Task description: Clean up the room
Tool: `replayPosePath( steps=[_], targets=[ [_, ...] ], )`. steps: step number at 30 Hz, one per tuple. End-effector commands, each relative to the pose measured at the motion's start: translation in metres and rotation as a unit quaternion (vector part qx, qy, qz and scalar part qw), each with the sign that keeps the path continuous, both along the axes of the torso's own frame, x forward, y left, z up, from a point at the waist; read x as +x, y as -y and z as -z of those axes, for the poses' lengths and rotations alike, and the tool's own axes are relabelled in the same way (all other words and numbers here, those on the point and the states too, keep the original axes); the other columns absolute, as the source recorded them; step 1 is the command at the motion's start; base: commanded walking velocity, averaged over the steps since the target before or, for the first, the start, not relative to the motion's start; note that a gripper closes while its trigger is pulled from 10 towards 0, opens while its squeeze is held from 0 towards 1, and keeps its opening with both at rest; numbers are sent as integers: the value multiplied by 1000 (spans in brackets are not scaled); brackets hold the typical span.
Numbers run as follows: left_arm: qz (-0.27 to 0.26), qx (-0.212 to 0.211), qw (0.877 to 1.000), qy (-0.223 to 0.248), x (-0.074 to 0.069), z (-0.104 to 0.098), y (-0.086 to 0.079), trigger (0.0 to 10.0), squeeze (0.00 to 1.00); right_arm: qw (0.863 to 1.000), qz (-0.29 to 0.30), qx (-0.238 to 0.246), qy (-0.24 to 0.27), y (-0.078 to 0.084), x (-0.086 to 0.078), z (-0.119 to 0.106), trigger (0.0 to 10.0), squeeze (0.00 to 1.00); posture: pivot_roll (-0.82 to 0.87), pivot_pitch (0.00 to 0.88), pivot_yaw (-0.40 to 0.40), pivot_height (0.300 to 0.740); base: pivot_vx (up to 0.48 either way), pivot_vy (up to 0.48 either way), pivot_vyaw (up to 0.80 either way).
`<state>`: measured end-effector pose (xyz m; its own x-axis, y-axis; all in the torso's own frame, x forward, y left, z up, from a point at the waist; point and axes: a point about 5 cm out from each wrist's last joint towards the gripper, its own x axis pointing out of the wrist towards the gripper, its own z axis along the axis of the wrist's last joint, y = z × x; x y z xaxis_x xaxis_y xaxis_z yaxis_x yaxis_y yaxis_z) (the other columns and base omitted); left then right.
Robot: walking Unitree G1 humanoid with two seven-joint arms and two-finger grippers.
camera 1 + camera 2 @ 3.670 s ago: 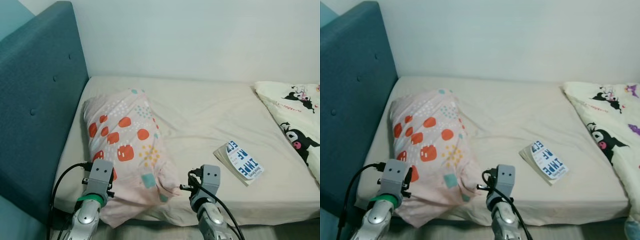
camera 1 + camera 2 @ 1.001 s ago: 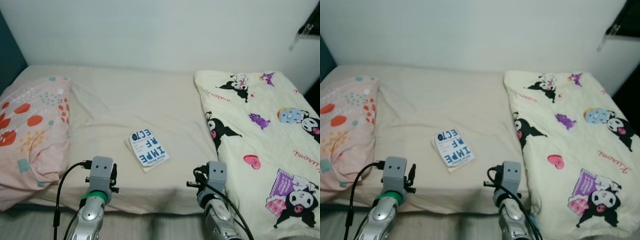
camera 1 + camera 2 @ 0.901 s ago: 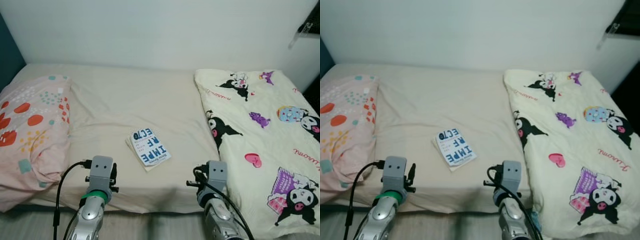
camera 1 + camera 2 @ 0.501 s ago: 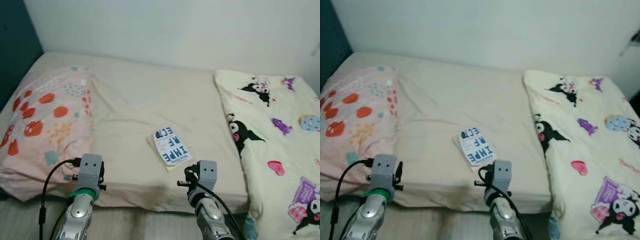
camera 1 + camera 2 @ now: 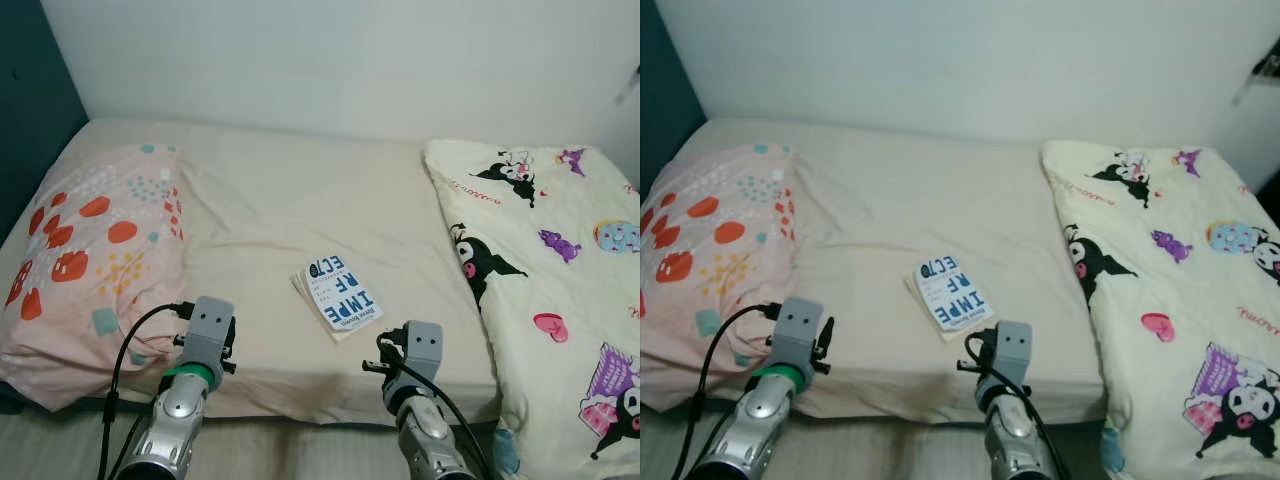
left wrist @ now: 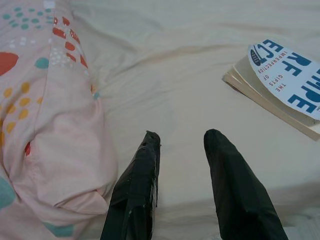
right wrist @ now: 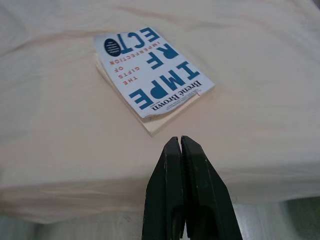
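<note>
A white paperback book [image 5: 342, 297] with blue lettering lies flat on the cream bed sheet [image 5: 300, 210], near the front edge. My right gripper [image 7: 178, 142] is shut and empty, held low just in front of the book [image 7: 152, 77]. My left gripper [image 6: 181, 137] is open with nothing between its fingers, over the sheet between the book [image 6: 287, 80] and the pink patterned pillow [image 6: 45, 110]. Both arms [image 5: 195, 370] rise from the lower edge, in front of the mattress.
The pink pillow [image 5: 90, 250] with red and yellow spots lies at the bed's left end by a dark teal headboard [image 5: 35, 120]. A cream cartoon-print blanket [image 5: 560, 270] covers the bed's right part and hangs over its front edge. A white wall runs behind.
The camera swung right from the pillow to the blanket, then back left a little. Both arms moved along with it; the book lies where it was.
</note>
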<state>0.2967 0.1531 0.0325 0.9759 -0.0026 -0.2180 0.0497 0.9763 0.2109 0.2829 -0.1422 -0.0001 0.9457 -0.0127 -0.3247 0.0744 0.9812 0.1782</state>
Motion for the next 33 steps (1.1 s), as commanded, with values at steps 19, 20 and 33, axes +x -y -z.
replayPosePath(
  steps=[19, 20, 33],
  targets=[
    [-25, -5, 999, -33, 1, 9, -11, 10000, 0, 1000, 17, -8, -14, 7, -2, 4, 10000, 0, 3, 8, 78, 740, 0, 0, 0],
    [-6, -11, 999, -42, -5, 16, 1, 10000, 0, 1000, 8, -14, 6, 5, -1, 0, 10000, 0, 5, 6, 73, 740, 0, 0, 0],
    [4, -16, 1000, -2, -4, 1, 10, 10000, 0, 1000, 1, -6, 19, 2, -4, 0, 10000, 0, 15, 0, 56, 740, 0, 0, 0]
  ],
)
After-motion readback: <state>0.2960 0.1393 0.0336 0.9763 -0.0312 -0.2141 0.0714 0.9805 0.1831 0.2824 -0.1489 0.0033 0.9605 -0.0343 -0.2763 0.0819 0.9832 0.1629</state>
